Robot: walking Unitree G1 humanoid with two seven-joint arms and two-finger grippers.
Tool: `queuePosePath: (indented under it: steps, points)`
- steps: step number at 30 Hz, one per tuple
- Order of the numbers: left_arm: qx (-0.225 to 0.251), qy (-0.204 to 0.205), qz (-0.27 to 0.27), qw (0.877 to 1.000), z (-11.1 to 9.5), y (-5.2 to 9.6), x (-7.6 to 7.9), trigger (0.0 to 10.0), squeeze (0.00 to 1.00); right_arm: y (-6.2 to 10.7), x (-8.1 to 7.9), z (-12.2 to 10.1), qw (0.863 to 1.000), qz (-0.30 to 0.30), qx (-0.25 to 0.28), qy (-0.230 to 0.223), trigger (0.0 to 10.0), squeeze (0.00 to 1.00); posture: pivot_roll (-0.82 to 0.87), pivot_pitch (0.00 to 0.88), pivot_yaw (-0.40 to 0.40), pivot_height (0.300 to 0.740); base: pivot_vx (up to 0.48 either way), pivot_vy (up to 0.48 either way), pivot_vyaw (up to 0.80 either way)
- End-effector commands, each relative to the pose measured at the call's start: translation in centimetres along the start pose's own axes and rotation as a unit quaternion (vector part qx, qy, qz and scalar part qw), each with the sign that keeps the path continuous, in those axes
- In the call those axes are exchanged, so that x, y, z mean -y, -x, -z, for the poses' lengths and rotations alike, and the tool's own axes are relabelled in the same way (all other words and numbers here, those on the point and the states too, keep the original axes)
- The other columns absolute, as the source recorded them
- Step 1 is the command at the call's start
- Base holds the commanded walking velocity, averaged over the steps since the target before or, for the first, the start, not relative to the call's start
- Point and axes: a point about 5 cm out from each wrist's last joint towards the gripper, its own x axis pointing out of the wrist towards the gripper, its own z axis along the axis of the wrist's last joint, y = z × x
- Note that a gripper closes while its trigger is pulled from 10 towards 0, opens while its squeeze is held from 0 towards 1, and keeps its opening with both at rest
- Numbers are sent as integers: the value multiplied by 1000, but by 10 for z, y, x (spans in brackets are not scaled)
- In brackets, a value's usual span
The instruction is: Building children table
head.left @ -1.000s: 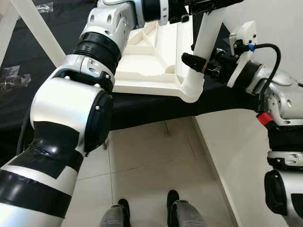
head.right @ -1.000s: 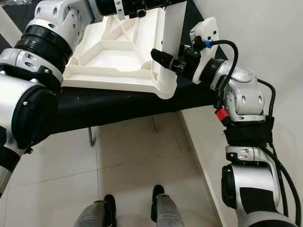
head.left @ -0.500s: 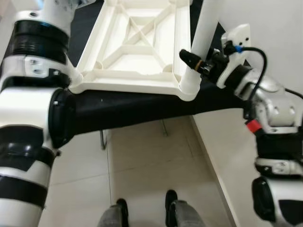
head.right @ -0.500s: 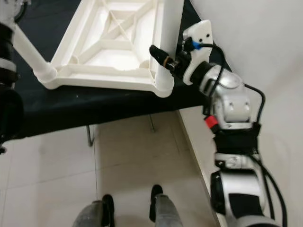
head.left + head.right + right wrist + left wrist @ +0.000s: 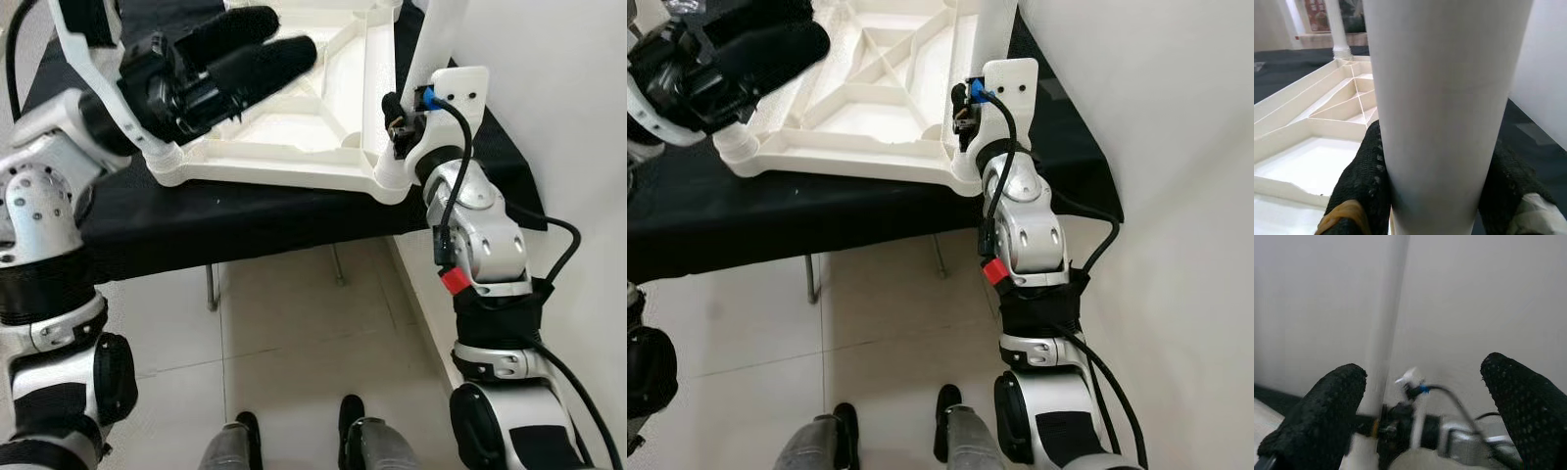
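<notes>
My right gripper (image 5: 1435, 215) still pinching leg (image 5: 1444, 98) at near right corner of upturned tabletop (image 5: 294, 147) on black table (image 5: 245, 215); left gripper (image 5: 245, 59) pulled back off leg top, fingers spread, empty, so leg prob seated; next leg

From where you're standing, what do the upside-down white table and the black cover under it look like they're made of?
The white table looks like moulded plastic: a smooth, slightly glossy underside with cast ribs crossing it and a round socket at each corner. The leg held in the right hand has the same smooth off-white look. The black cover looks like matte cloth, draping softly over the edge, though the weave can't be made out.
</notes>
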Motion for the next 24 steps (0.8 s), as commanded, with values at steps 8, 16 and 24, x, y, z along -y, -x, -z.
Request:
queuePosePath:
  steps: [8,16,24]
  points:
    - [-45,62,-146,986,76,16,24,10000,0,9,-32,15,996,-77,-8,-45,10000,988,3,260,-12,740,0,0,0]
    - [-67,127,-184,972,118,18,51,10000,0,9,-27,9,994,-92,20,-50,10000,1000,-11,249,-9,740,0,0,0]
    - [-85,130,-203,967,135,19,72,10000,0,16,-23,6,991,-121,37,-48,10000,1000,-16,254,-8,740,0,0,0]
